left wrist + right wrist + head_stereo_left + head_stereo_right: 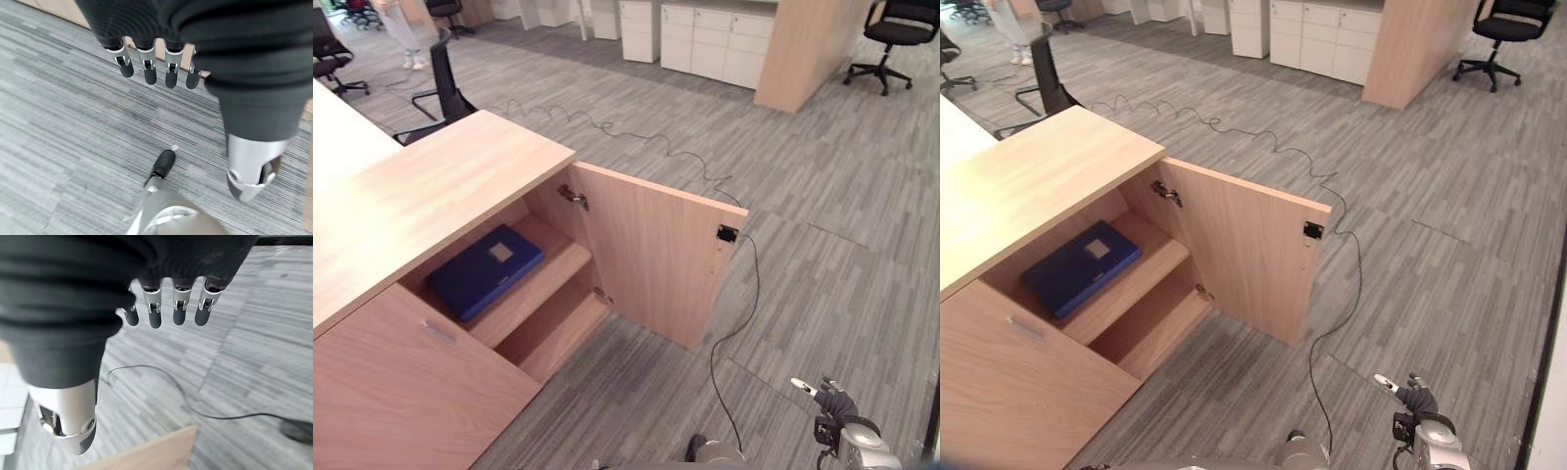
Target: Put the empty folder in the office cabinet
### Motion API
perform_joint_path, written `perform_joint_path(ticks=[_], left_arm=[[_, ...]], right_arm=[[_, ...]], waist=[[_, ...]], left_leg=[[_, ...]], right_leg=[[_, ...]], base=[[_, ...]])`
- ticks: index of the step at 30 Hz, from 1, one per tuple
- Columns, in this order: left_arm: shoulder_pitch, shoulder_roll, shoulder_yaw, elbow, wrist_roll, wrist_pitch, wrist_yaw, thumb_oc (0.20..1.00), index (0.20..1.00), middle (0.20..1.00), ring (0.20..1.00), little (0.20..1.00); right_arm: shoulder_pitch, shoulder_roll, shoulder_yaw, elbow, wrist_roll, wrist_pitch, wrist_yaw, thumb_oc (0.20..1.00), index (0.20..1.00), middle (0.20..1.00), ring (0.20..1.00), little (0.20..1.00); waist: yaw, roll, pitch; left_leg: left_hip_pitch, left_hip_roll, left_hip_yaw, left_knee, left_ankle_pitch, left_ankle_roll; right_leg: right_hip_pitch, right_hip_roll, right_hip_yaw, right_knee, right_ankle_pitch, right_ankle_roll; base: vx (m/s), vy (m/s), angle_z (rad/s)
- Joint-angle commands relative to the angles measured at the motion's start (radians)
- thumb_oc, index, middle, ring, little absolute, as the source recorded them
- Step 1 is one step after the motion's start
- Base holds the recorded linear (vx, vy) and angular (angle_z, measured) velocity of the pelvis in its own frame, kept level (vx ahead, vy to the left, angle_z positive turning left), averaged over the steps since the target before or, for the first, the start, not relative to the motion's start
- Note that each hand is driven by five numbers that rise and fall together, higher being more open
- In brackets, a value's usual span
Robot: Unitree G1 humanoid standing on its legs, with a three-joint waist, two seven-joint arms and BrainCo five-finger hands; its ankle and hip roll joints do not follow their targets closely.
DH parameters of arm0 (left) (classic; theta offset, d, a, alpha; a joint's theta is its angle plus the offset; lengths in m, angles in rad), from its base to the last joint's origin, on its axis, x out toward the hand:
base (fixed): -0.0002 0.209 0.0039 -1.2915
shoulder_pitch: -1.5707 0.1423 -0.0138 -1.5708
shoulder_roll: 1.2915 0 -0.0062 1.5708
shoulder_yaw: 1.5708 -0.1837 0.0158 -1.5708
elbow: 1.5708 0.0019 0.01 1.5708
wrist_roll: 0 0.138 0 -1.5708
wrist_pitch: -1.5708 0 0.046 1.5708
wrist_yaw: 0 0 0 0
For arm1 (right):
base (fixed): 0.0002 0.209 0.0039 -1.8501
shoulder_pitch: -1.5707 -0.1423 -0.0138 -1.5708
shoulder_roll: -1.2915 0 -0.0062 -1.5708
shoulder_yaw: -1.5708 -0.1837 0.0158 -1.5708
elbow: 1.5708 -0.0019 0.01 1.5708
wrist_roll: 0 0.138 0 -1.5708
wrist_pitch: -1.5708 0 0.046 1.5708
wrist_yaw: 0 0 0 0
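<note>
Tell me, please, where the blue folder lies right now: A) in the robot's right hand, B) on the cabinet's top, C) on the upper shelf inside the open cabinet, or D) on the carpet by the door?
C: the blue folder lies flat on the upper shelf behind the open cabinet door, and both hands hang empty over the carpet.
</note>
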Motion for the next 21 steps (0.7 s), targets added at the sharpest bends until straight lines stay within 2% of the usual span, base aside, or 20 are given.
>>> perform_joint_path(ticks=[1, 2, 4, 8, 14, 21], left_arm=[[0.001, 0.072, 0.038, 0.021, 0.038, -0.027, -0.01, 1.0, 1.0, 1.0, 1.0, 1.0], [0.004, 0.074, 0.029, 0.02, 0.045, -0.027, -0.03, 1.0, 1.0, 1.0, 1.0, 1.0], [-0.005, 0.053, 0.006, 0.028, 0.06, -0.026, -0.036, 1.0, 1.0, 1.0, 1.0, 1.0], [0.001, 0.05, 0.002, 0.027, 0.073, -0.026, -0.037, 1.0, 1.0, 1.0, 1.0, 1.0], [0.01, 0.081, 0.006, 0.032, 0.056, -0.028, -0.042, 1.0, 1.0, 1.0, 1.0, 1.0], [0.023, 0.088, 0.005, 0.041, 0.058, -0.031, -0.041, 1.0, 1.0, 1.0, 1.0, 1.0]], right_arm=[[-0.015, -0.301, -0.133, 0.031, 0.009, -0.023, 0.084, 1.0, 1.0, 1.0, 1.0, 1.0], [-0.029, -0.321, -0.124, -0.025, -0.006, -0.03, 0.082, 1.0, 1.0, 1.0, 1.0, 1.0], [-0.074, -0.333, -0.084, -0.006, -0.034, -0.052, 0.094, 1.0, 1.0, 1.0, 1.0, 1.0], [-0.139, -0.364, -0.018, -0.091, -0.067, -0.058, 0.103, 1.0, 1.0, 1.0, 1.0, 1.0], [-0.316, -0.414, 0.122, -0.037, -0.06, -0.058, 0.138, 1.0, 1.0, 1.0, 1.0, 1.0], [-0.415, -0.396, 0.232, -0.055, -0.064, -0.075, 0.163, 1.0, 1.0, 1.0, 1.0, 1.0]], waist=[[-0.003, -0.085, -0.058], [-0.004, -0.091, -0.059], [0.003, -0.097, -0.06], [0.013, -0.101, -0.064], [0.051, -0.112, -0.068], [0.071, -0.118, -0.071]], left_leg=[[0.011, -0.018, -0.032, 0.003, 0.004, -0.02], [0.011, -0.014, -0.028, 0.003, 0.006, -0.023], [0.011, -0.008, -0.029, 0.004, 0.005, -0.025], [0.009, -0.001, -0.032, 0.005, 0.008, -0.028], [0.003, 0.019, -0.033, 0.008, 0.022, -0.046], [0.006, 0.03, -0.035, 0.012, 0.028, -0.053]], right_leg=[[0.055, -0.033, 0.082, -0.133, 0.061, 0.1], [0.056, -0.03, 0.08, -0.135, 0.062, 0.101], [0.069, -0.024, 0.071, -0.15, 0.061, 0.102], [0.078, -0.015, 0.071, -0.168, 0.064, 0.102], [0.094, 0.005, 0.065, -0.192, 0.062, 0.095], [0.111, 0.019, 0.06, -0.209, 0.063, 0.089]], base=[[0.02, -0.109, 0.12], [0.02, -0.092, 0.25], [0.04, -0.105, 0.19], [0.03, -0.075, -0.04], [0.03, -0.085, 0.05], [0.01, -0.042, 0.05]])
